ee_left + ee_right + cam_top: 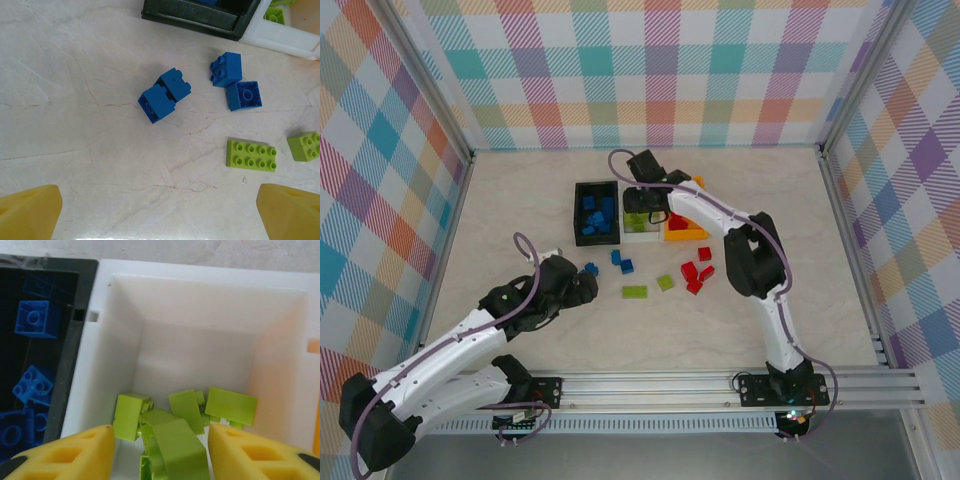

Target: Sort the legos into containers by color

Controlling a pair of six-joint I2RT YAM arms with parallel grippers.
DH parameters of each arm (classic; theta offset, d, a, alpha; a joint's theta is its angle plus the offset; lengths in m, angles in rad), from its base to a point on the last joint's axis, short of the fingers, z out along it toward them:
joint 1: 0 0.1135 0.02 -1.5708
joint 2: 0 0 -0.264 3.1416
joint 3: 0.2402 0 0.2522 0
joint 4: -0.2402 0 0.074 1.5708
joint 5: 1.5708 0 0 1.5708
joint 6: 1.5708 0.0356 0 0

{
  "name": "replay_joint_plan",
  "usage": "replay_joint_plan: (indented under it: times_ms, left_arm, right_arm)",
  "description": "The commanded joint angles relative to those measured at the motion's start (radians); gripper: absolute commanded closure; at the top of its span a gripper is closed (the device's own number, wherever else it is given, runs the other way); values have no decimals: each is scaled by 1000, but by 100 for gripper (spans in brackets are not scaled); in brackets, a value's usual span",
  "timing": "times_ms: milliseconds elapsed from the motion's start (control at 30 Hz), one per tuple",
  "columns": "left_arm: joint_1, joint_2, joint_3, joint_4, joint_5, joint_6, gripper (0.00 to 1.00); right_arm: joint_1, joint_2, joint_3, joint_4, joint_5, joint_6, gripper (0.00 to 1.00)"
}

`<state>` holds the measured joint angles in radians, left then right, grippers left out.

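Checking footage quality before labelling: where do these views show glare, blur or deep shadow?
Top external: even light, soft shadows, sharp. Left wrist: bright glare on the table along the bottom edge, blue legos crisp. Right wrist: the nearest green lego looks soft, the black bin dim inside.

Bright, even overhead light floods the pale table (520,200); the legos (165,95) throw only faint, soft shadows. White glare washes the table's near edge in the left wrist view, where the left gripper (160,215) shows yellow fingers (30,212) out of focus.
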<state>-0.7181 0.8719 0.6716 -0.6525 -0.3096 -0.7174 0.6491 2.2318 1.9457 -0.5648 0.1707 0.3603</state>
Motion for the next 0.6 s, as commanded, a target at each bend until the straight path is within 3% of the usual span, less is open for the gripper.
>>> replay_joint_plan:
  times_ms: [0, 100, 333, 567]
  left_arm:
    - [-4, -14, -17, -6, 6, 8, 0]
    - [-4, -16, -17, -1, 7, 6, 0]
    - [-4, -23, -20, 12, -9, 6, 0]
    - [-4, 8, -17, 24, -12, 3, 0]
  right_arm:
    - [7, -143, -38, 20, -22, -24, 40]
    - [16, -290, -214, 64, -34, -17, 34]
    - [50, -607, -688, 92, -83, 41, 31]
    - [120, -637, -887, 88, -82, 48, 30]
